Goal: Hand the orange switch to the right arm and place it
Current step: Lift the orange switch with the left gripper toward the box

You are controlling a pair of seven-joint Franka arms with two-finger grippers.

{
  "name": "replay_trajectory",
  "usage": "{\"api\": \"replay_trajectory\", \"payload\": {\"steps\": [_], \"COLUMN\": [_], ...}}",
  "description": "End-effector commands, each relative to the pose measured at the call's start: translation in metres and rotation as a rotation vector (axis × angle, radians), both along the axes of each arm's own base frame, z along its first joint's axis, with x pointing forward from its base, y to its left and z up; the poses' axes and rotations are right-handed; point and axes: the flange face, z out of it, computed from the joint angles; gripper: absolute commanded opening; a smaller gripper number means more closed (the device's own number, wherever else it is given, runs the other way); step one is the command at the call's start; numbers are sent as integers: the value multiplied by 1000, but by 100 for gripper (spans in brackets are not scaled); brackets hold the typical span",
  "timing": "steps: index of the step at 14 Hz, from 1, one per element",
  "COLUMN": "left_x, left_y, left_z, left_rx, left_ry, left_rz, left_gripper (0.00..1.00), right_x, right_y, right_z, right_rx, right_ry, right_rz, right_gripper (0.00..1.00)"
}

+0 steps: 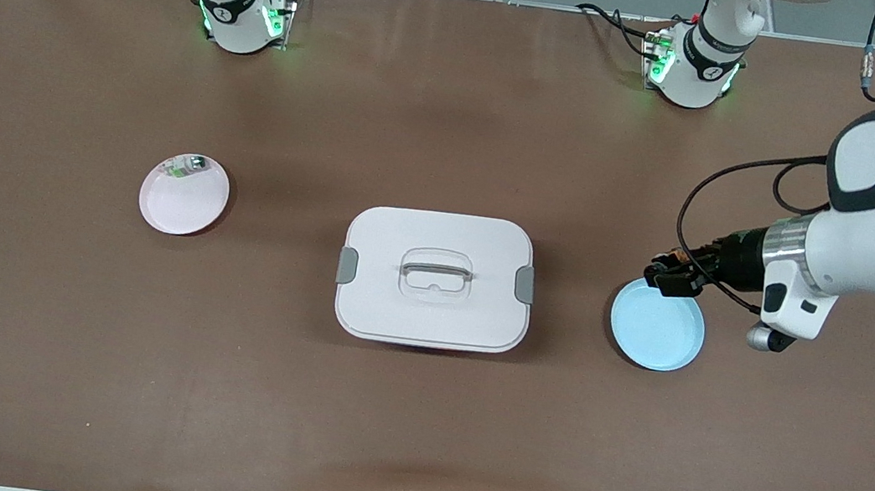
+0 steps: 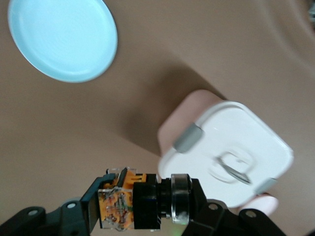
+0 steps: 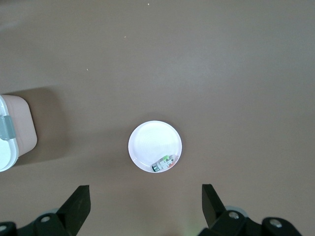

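Note:
The orange switch (image 2: 118,204), a part with a clear blocky end showing orange inside and a black round end with a silver ring, sits crosswise between the jaws of my left gripper (image 2: 146,200), which is shut on it. In the front view the left gripper (image 1: 671,278) hangs over the rim of the light blue plate (image 1: 659,330) at the left arm's end of the table. My right gripper (image 3: 145,199) is open and holds nothing. It is high above the pale pink plate (image 3: 150,140). The front view shows the right gripper's black fingers at its left edge.
A white lidded box (image 1: 436,277) with grey clips and a handle stands mid-table between the two plates. The pink plate (image 1: 181,203) holds a small white, green and silver part (image 1: 186,166) at its rim. The blue plate (image 2: 61,37) is bare.

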Motion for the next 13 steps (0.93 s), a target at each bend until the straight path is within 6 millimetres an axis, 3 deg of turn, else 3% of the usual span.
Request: {"api": "replay_trajectory", "payload": {"steps": [1,5,10,13], "left_x": [2,0,-23,-42], "left_y": [-18,-52,-128,-180], "left_z": [40,74,83,91], "left_rx": [-105,-240,-261,-291], "left_ry": [41,170,294,284], "left_rz": [123,355,485,513], "left_gripper": [32,32,32,32], "right_x": [-3,-9,-40,-53], "right_y": [-1,10,44,62], "right_z": [2,3,22,15], "right_rx": [9,117,302,431], "right_ry": [0,26,23,-31], "right_rz": [9,48,136,140], "right_gripper": [100,100,100,100]}}
